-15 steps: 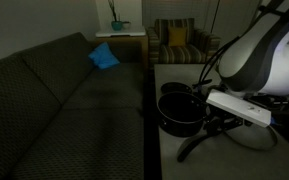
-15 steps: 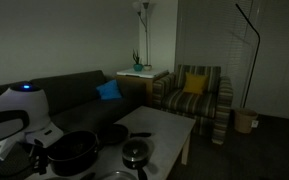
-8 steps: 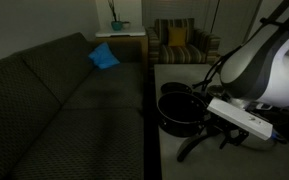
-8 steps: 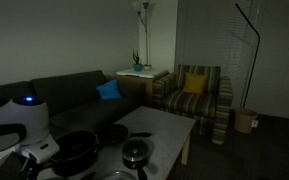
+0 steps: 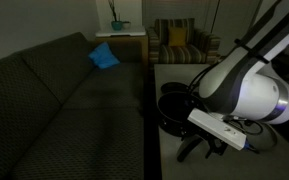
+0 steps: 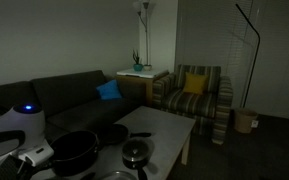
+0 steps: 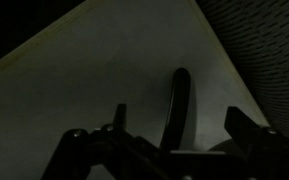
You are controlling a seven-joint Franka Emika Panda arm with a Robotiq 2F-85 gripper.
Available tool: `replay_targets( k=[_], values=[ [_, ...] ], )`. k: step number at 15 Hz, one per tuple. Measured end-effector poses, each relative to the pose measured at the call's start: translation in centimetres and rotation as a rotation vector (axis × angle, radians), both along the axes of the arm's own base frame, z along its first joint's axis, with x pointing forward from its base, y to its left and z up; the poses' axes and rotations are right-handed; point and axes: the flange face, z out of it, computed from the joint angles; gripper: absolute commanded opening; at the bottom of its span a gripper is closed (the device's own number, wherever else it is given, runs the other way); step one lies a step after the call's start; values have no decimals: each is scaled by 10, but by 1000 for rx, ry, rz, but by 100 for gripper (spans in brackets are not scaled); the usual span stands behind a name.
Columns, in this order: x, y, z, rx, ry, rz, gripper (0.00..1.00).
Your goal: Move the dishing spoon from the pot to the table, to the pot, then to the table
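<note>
In the wrist view the dishing spoon (image 7: pixel 179 100), slim and dark, lies flat on the pale table (image 7: pixel 104 60). My gripper (image 7: pixel 182 120) is open, one finger on each side of the handle and clear of it. The big black pot (image 5: pixel 177 112) stands on the table (image 5: pixel 174 75), partly behind my arm, and in both exterior views it shows near the table's end (image 6: pixel 74 152). In an exterior view my gripper (image 5: pixel 208 148) is low over the table beside the pot. What the pot holds is too dark to make out.
A shallower black pan (image 6: pixel 114 133) and a small lidded pan (image 6: pixel 136 153) share the table (image 6: pixel 169 125). A dark sofa (image 5: pixel 64 95) with a blue cushion (image 5: pixel 104 57) runs along it. An armchair (image 5: pixel 179 42) and a wooden side table (image 5: pixel 119 36) stand beyond.
The jaws have gone from nearly shut to wide open over the spoon, which still rests on the table. The arm has swung lower beside the pot.
</note>
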Motion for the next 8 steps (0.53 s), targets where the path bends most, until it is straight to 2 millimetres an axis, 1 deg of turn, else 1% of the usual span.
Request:
replay_targets(
  k=[2, 4, 6, 8],
  values=[
    [5, 14, -2, -9, 0, 14, 100],
    [10, 21, -7, -25, 17, 23, 100],
    [13, 19, -19, -49, 53, 23, 100],
    [14, 12, -37, -70, 84, 22, 100]
  ],
)
